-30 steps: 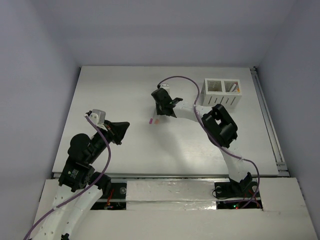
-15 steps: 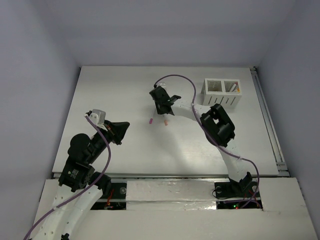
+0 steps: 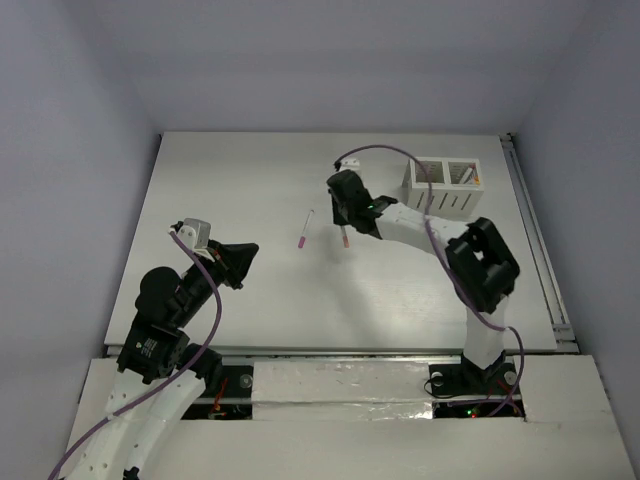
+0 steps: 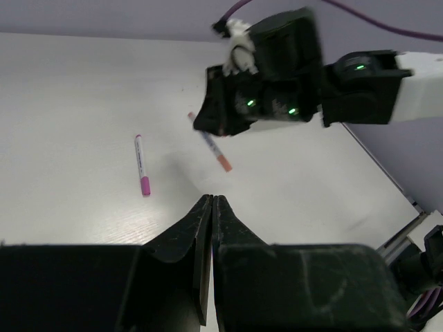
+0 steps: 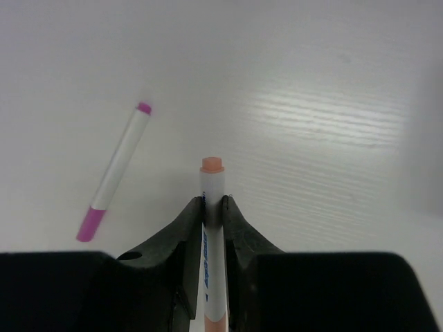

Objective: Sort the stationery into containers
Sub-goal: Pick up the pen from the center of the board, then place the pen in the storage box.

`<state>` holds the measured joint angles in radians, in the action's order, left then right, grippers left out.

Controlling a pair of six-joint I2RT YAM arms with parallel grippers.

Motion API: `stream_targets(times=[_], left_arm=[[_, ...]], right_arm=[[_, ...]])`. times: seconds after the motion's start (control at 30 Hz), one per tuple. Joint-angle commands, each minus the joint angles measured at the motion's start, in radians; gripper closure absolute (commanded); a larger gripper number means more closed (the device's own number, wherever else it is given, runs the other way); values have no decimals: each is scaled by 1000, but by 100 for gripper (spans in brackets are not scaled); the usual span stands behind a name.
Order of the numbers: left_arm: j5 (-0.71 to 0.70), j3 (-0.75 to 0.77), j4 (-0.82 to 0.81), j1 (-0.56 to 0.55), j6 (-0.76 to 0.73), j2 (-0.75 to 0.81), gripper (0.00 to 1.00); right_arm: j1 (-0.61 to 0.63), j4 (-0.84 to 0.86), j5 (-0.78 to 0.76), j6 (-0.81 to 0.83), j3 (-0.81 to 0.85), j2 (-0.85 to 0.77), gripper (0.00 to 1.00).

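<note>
The orange pen sits clamped in the right end effector. The two fingers are closed almost together, with only the white barrel between them. The small orange tip sticks out past the fingertips, and the orange cap shows at the bottom of the wrist view. From above, the pen hangs from the end effector with its cap pointing toward the near edge, over the middle of the worktop. I cannot tell whether the cap touches the surface.

Just to the left lies the pink pen, flat on the worktop and apart from the orange pen. Its wide pink cap is at the near end and a small pink tip is at the far end. It runs roughly parallel to the held pen, leaning slightly.

The box stands to the right, near the far right corner of the worktop. Its slotted side faces the arms and its two square compartments are open to the top. Something pale with a touch of yellow shows in the right compartment, but it is too small to make out.

The right arm reaches from its base past the box to the held pen.

The left end effector is well to the left, with its fingers pressed together on nothing. It points toward both pens across bare worktop.
</note>
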<state>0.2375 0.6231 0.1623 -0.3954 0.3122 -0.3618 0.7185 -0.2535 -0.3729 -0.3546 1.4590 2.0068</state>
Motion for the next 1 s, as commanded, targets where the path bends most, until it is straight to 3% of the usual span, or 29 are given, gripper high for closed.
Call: stream_targets(times=[0.0,0.23,0.4,0.73,0.97], left_arm=[[19,30,-37,6,-7,7,100],[20,30,-37,6,-8,7,100],[20,32,-37,6,-7,6,100],[19,33,-35,6,-9,-2,100],[17,33,-35,6,-9,-9,100]], right_arm=[[-76,221,-44,-40,-84,-236,100],[-364,430,-198,9,-262,-456,100],[-533,581,-309,124,-253,-435,100],[-616,735,-391,411,-126,-247,100],[-634,755,-405,457,-78,-158,100]])
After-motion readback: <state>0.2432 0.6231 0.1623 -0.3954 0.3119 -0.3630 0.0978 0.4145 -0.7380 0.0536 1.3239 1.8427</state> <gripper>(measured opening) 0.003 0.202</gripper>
